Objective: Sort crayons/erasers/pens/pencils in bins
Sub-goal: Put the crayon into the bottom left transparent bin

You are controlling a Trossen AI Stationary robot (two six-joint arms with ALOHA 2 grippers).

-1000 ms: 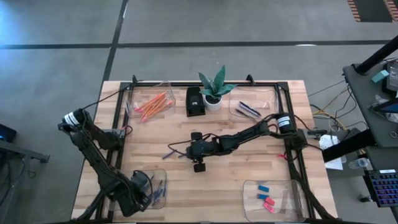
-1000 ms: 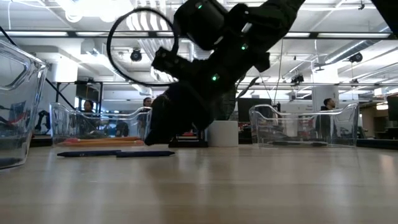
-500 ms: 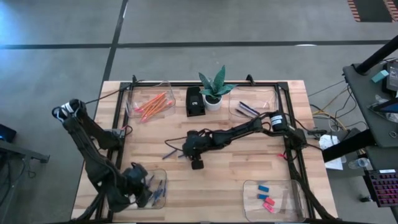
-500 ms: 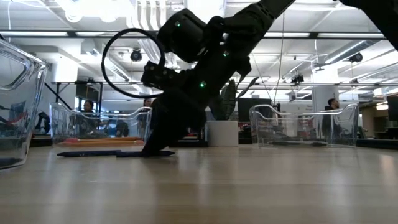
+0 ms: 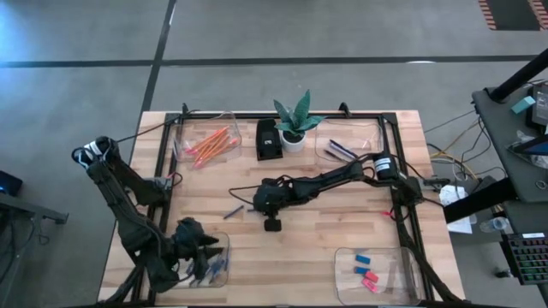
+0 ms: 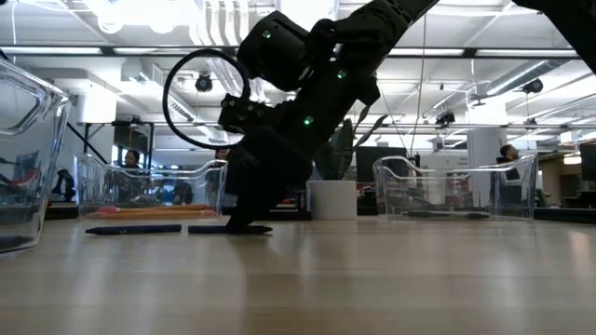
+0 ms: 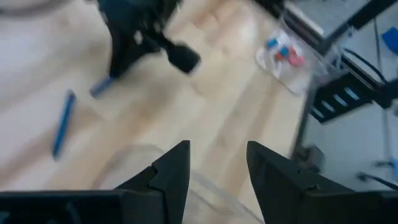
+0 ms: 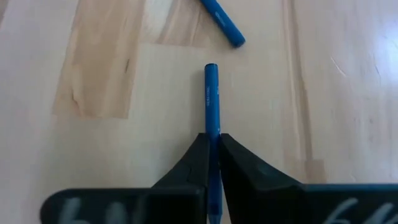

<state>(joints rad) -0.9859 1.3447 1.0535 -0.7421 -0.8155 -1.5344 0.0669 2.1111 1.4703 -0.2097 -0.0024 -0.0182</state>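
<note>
Mid-table, my right gripper (image 8: 212, 144) clamps a blue crayon (image 8: 211, 93) lying on the wood, while my left gripper (image 7: 217, 163) hangs open above a bin (image 5: 221, 267).

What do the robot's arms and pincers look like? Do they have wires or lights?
Both arms are dark, thin and jointed. The right arm has a white band near its shoulder, a black cable looping off it, and small green lights seen from table height. The left arm also has a white-ringed joint. Each pincer, left pincer and right pincer, has two flat black fingers tapering to the tips.
</note>
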